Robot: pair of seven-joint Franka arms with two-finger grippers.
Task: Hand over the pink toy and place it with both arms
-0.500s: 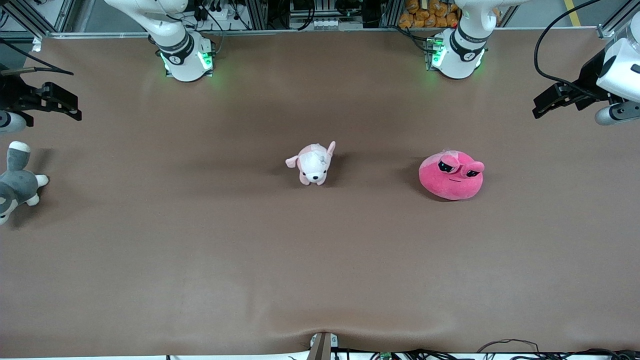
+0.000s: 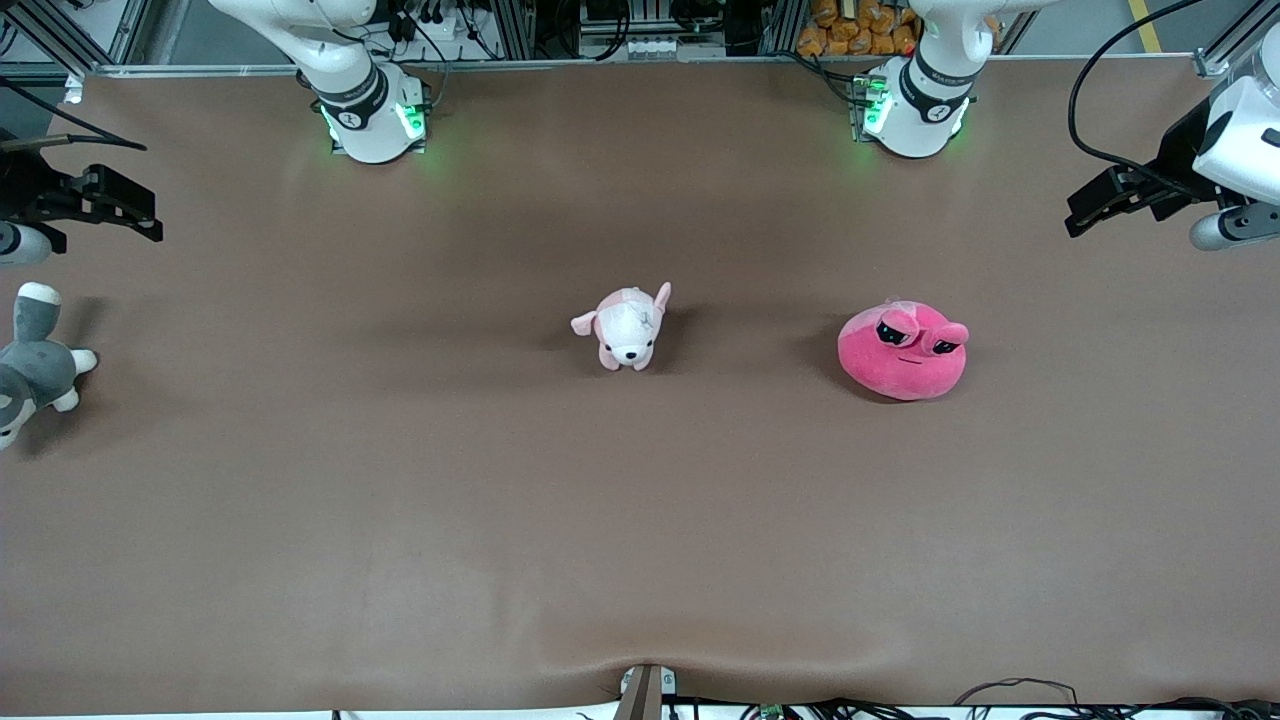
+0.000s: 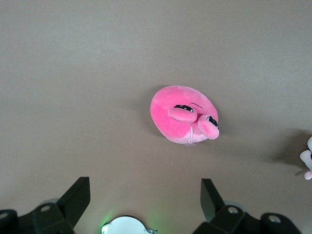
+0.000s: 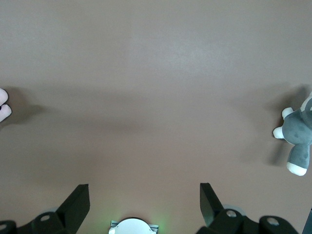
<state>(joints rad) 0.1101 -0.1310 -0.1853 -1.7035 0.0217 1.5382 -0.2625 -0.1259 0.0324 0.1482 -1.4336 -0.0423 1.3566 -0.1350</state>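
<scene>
The pink toy (image 2: 903,352), a round hot-pink plush with half-lidded black eyes, lies on the brown table toward the left arm's end. In the left wrist view the pink toy (image 3: 183,114) sits well clear of the fingers. My left gripper (image 2: 1078,220) hangs high over the left arm's end of the table, open and empty. It shows as the left gripper (image 3: 145,195) in its own view, jaws wide apart. My right gripper (image 2: 148,215) hangs over the right arm's end, also open, with bare table between the jaws of the right gripper (image 4: 144,200).
A pale pink-and-white dog plush (image 2: 625,327) stands at the table's middle. A grey-and-white plush (image 2: 30,365) lies at the right arm's end, under the right gripper's side; the grey plush (image 4: 297,136) also shows in the right wrist view. Both arm bases (image 2: 370,115) stand at the table's edge.
</scene>
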